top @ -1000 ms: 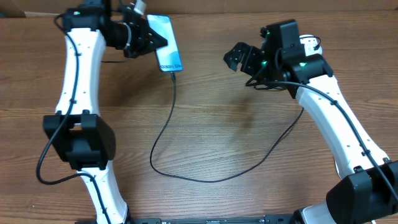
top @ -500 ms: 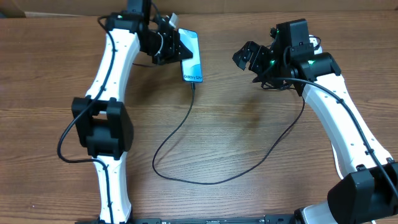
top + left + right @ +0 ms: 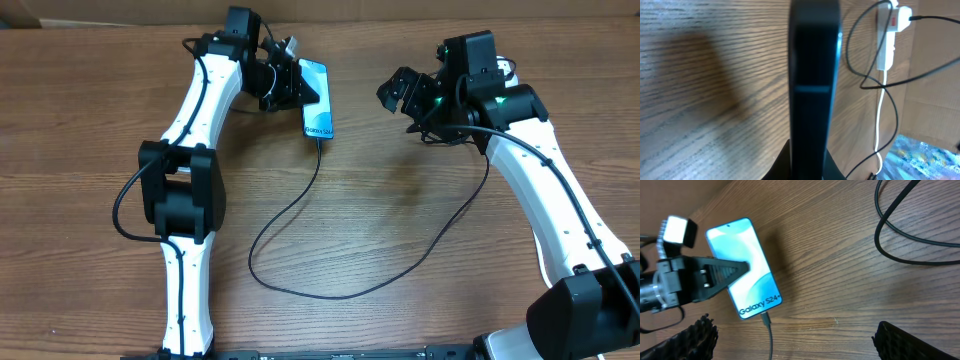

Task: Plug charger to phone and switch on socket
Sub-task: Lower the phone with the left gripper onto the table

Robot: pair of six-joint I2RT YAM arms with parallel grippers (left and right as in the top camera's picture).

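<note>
My left gripper (image 3: 292, 84) is shut on the phone (image 3: 316, 98) and holds it by one long side above the table at the back. In the right wrist view the phone (image 3: 742, 267) shows its blue screen. The charger's connector tip (image 3: 765, 319) sits at its lower short edge. The charger cable (image 3: 300, 288) loops down over the table and runs up toward the right arm. The left wrist view shows the phone (image 3: 812, 75) edge-on between my fingers (image 3: 832, 167). The socket (image 3: 887, 35) lies beyond it, white with a red mark. My right gripper (image 3: 400, 95) is open, to the right of the phone.
A thick white cord (image 3: 881, 107) trails from the socket. A black cable loop (image 3: 900, 235) lies on the wood at the right wrist view's upper right. A cardboard wall (image 3: 935, 75) stands behind the socket. The table's far edge runs just behind both grippers.
My left arm has carried the phone to the right, toward the table's centre, and the charger cable has swung along with it. The right gripper shifted slightly right early on, then stayed put and open.
</note>
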